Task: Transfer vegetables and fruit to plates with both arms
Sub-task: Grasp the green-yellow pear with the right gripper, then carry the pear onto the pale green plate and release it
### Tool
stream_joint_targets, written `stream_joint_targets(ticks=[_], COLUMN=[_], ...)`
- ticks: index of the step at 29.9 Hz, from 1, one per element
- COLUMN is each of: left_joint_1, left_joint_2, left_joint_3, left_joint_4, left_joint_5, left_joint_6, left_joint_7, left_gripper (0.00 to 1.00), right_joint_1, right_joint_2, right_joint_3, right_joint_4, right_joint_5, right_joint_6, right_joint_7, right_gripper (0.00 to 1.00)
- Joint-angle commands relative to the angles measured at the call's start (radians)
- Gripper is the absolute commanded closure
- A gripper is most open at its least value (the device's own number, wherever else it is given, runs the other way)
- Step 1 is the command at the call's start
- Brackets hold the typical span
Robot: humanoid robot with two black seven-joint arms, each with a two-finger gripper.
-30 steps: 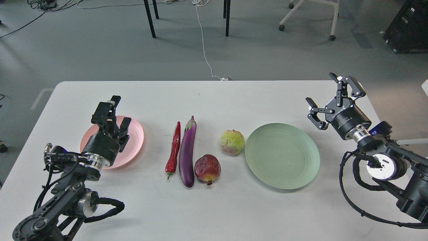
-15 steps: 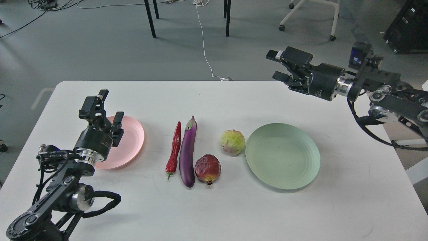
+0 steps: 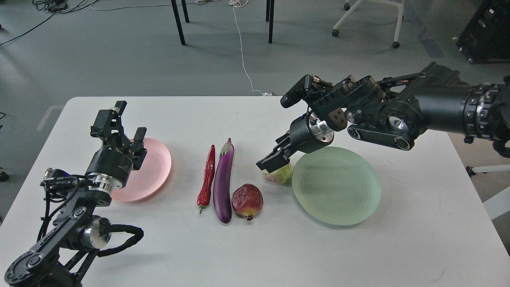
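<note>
A red chili (image 3: 207, 177), a purple eggplant (image 3: 223, 183), a dark red pomegranate (image 3: 247, 200) and a yellow-green fruit (image 3: 281, 175) lie mid-table. The pink plate (image 3: 157, 165) is at the left and the pale green plate (image 3: 338, 187) at the right; both are empty. My left gripper (image 3: 128, 121) is open and empty above the pink plate's far-left edge. My right gripper (image 3: 274, 161) reaches in from the right and points down toward the yellow-green fruit, hiding its top. Its fingers are dark, and they are open and do not yet grip the fruit.
The white table (image 3: 255, 255) has its far edge just behind my right arm. Beyond it on the grey floor are black table legs (image 3: 178, 22), a white cable (image 3: 243, 52), a chair base (image 3: 370, 20) and a black case (image 3: 488, 32).
My right arm has swung from the far right, up and across to the left, then down toward the yellow-green fruit. My left gripper has risen slightly and shifted left. The produce has not moved.
</note>
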Motion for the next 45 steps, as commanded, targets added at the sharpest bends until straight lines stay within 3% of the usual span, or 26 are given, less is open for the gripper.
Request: stream_joint_targets(ticks=[1,17,23,25,28,29,40,45], left_joint_1=[0.0,0.001,0.001,0.001,0.001,0.001,0.001,0.001], left_joint_2=[-0.002,-0.005,-0.006,-0.007,-0.007,-0.007,0.0,0.001], left_joint_3=[0.0,-0.002,-0.002,-0.002,-0.002,-0.002,0.0,0.001], left_joint_4=[0.0,-0.01,-0.01,-0.01,-0.01,-0.01,-0.022,-0.025], left_joint_5=[0.0,0.0,0.0,0.0,0.0,0.0,0.0,0.0], left_joint_6=[0.0,0.0,0.0,0.0,0.0,0.0,0.0,0.0], left_joint_7=[-0.001,-0.001,-0.001,-0.001,-0.001,-0.001,0.0,0.0], left_gripper=[0.02,0.02,0.02,0.02,0.02,0.02,0.02,0.02], right_joint_1=[-0.031,-0.086,-0.112,-0.114,-0.114,-0.112,-0.02,0.084], right_joint_2=[0.059,0.085,0.085,0.085,0.085,0.085,0.085,-0.062], right_joint_3=[-0.039,-0.115,-0.115,-0.115,-0.117,-0.117,-0.086,-0.056], right_joint_4=[-0.049,-0.148,-0.147,-0.147,-0.144,-0.144,-0.125,0.003], right_joint_5=[-0.002,-0.008,-0.008,-0.008,-0.008,-0.01,-0.005,-0.011], right_joint_6=[-0.029,-0.072,-0.077,-0.077,-0.077,-0.077,-0.078,-0.078], right_joint_7=[0.0,0.0,0.0,0.0,0.0,0.0,0.0,0.0], right_gripper=[0.01,0.03,0.08,0.15,0.5,0.53,0.58,0.57])
